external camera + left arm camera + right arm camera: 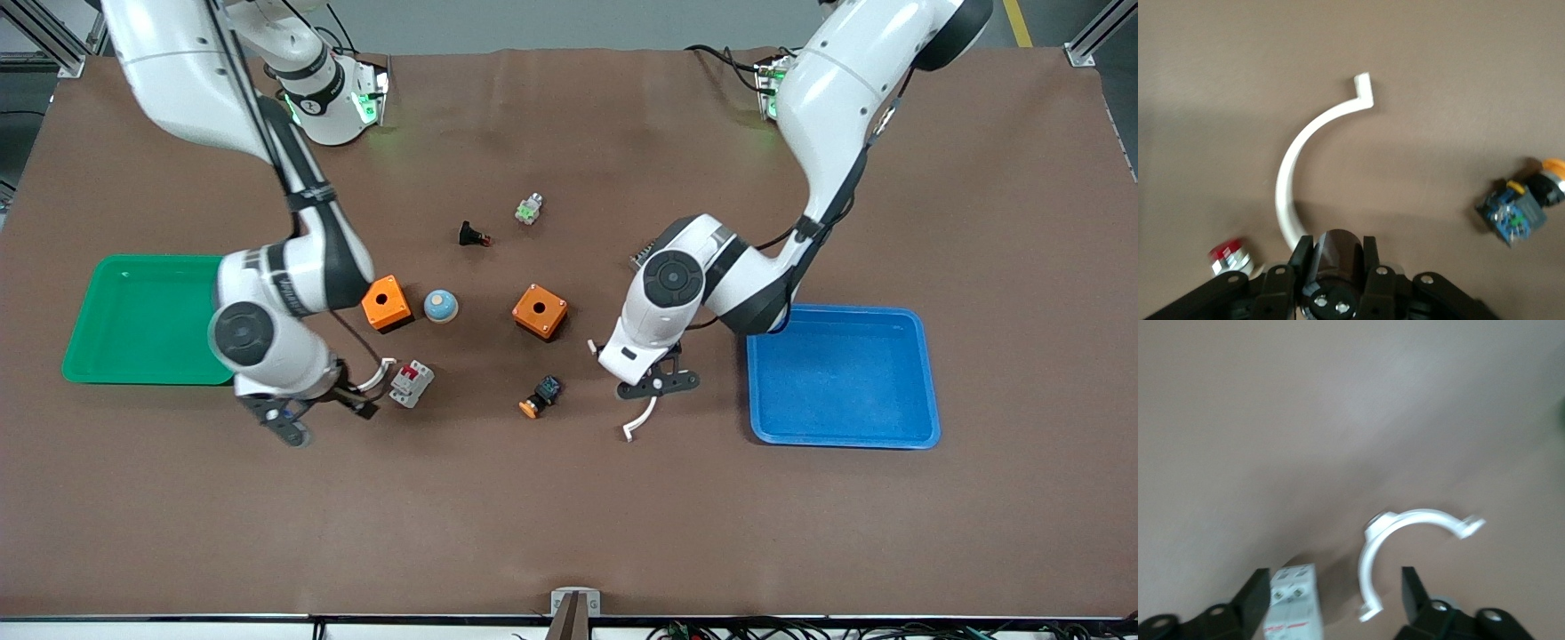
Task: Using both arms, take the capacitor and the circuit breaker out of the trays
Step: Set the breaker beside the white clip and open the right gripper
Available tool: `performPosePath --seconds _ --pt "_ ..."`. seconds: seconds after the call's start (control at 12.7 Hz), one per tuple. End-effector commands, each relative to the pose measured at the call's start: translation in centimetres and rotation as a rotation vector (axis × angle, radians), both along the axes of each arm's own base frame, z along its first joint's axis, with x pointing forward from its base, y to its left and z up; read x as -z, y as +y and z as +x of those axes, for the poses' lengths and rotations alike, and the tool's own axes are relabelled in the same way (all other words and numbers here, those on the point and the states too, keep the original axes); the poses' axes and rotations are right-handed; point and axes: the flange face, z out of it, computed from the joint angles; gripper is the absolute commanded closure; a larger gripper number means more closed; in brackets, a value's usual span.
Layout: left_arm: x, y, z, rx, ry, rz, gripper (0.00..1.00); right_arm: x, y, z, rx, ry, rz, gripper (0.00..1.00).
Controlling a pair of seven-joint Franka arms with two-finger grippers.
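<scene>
Capacitor (1333,257) clamped in left hand (1335,267) over bench (569,516), near blue tray (843,378). Breaker (412,383) lies on bench by green tray (142,318); right hand (1335,600) spread wide, breaker at 1 finger, nothing gripped.

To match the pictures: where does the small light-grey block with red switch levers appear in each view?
Front view: the breaker lies on the table beside a white curved piece.
Right wrist view: at the bottom edge, inside the open right gripper.
Left wrist view: not in it.
Shared landmark: that white curved piece.
</scene>
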Motion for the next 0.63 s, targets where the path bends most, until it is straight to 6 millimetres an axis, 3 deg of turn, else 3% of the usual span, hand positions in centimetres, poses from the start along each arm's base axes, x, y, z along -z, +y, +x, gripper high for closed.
performPosePath --seconds 0.0,0.39,0.47,0.55 --pt "2.6 -0.6 1.8 -0.005 -0.06 -0.025 0.99 -4.3 -4.7 0.4 -0.097 0.033 -0.025 0.0" --pt "5.4 -0.5 1.4 0.004 -0.039 -0.018 0.93 -13.3 -14.7 -2.3 -0.305 0.108 0.015 0.0" --pt "5.5 -0.5 1.5 0.005 -0.047 -0.027 0.71 -15.2 -16.2 -3.1 -0.344 0.108 0.025 0.0" --pt "5.4 -0.5 1.6 0.002 -0.049 -0.028 0.42 -16.7 -17.5 -4.0 -0.393 0.116 0.035 0.0"
